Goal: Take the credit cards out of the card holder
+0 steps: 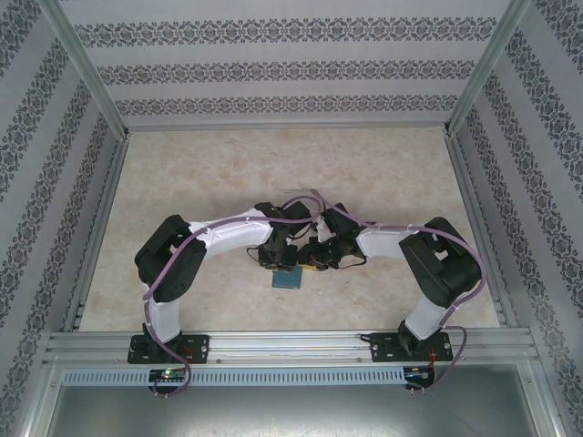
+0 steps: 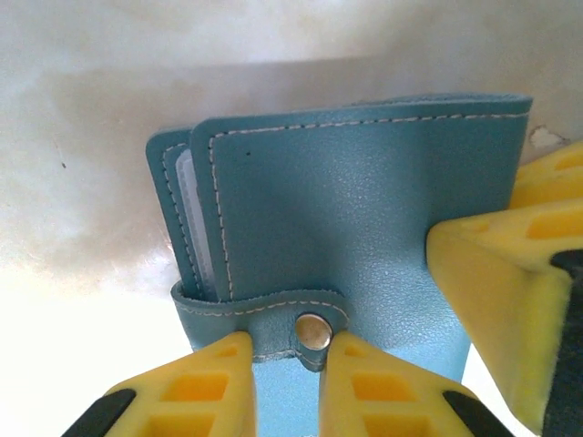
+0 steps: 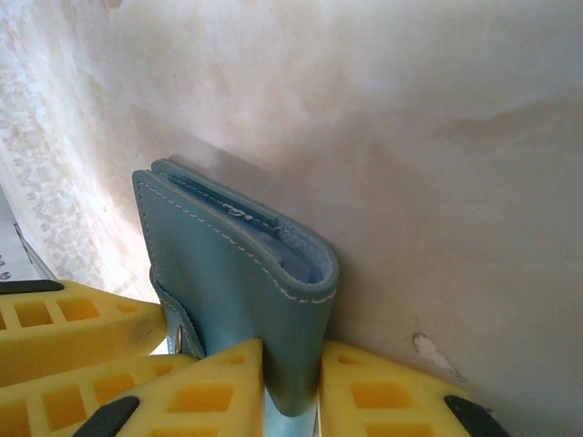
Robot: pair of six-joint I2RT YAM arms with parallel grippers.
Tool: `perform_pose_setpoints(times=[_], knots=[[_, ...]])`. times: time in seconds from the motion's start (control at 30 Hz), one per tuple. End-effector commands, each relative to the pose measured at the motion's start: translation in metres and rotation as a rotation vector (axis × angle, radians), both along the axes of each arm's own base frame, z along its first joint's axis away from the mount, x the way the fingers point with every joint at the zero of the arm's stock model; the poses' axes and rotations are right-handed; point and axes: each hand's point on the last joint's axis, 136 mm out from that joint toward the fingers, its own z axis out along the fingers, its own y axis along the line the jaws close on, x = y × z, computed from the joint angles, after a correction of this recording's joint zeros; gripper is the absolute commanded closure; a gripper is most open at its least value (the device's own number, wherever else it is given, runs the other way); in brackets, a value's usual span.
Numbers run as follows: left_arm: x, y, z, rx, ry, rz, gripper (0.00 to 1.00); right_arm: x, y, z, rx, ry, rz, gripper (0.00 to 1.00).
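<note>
Pale marbled table (image 1: 228,173) inside a booth of patterned wallpaper walls (image 1: 291,73). In the middle, toward the near edge, a closed teal card holder (image 1: 286,279) — left gripper (image 2: 291,346) closing in on its snap tab (image 2: 228,314), right gripper (image 3: 291,369) clamped on its folded edge.

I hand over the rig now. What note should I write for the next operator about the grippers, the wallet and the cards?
Left gripper: part open, closing in on the card holder's closure tab at the snap.
Right gripper: shut on the card holder's folded edge.
Card holder: closed, snap fastened, held in the right gripper over the table, toward the near edge.
Done: holder grasped.
To do: unsnap the tab, open the holder, pull out the credit cards; none is out yet.
</note>
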Motion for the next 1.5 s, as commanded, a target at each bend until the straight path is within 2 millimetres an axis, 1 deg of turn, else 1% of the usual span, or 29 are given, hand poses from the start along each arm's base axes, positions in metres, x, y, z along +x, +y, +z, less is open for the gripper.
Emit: perform_pose_setpoints(times=[0.0,0.27,0.37,0.57,0.8,1.0,1.03,1.17,1.3,1.37,1.43,1.47], knots=[[0.001,0.033,-0.020,0.165,-0.027,0.008,0.83,-0.006,-0.011,-0.013,-0.075,0.027,0.000,0.81],[0.007,0.033,-0.003,0.111,-0.080,0.040,0.90,-0.006,-0.011,-0.012,-0.075,0.024,0.004,0.81],[0.010,0.036,0.005,0.090,-0.101,0.062,0.92,-0.006,-0.011,-0.012,-0.077,0.024,0.005,0.81],[0.012,0.041,0.017,0.048,-0.126,0.098,0.94,-0.006,-0.012,-0.011,-0.083,0.021,0.007,0.81],[0.011,0.042,0.018,-0.069,-0.114,0.174,0.95,-0.007,-0.014,-0.011,-0.097,0.017,0.013,0.81],[0.005,0.047,0.017,-0.120,-0.096,0.211,0.92,-0.004,-0.017,-0.004,-0.127,0.004,0.028,0.80],[0.004,0.046,0.017,-0.132,-0.088,0.210,0.92,-0.003,-0.016,-0.002,-0.128,0.002,0.028,0.79],[-0.007,0.042,0.014,-0.180,-0.047,0.219,0.91,0.001,-0.013,0.011,-0.138,-0.018,0.030,0.64],[-0.014,0.040,0.015,-0.232,-0.036,0.240,0.89,0.004,-0.012,0.021,-0.172,-0.042,0.037,0.55],[-0.019,0.043,0.015,-0.235,-0.031,0.252,0.87,0.005,-0.013,0.026,-0.194,-0.054,0.039,0.51],[-0.022,0.048,0.014,-0.229,-0.037,0.261,0.82,0.006,-0.015,0.029,-0.225,-0.065,0.038,0.46],[-0.023,0.051,0.013,-0.218,-0.042,0.265,0.76,0.006,-0.015,0.031,-0.231,-0.070,0.041,0.45]])
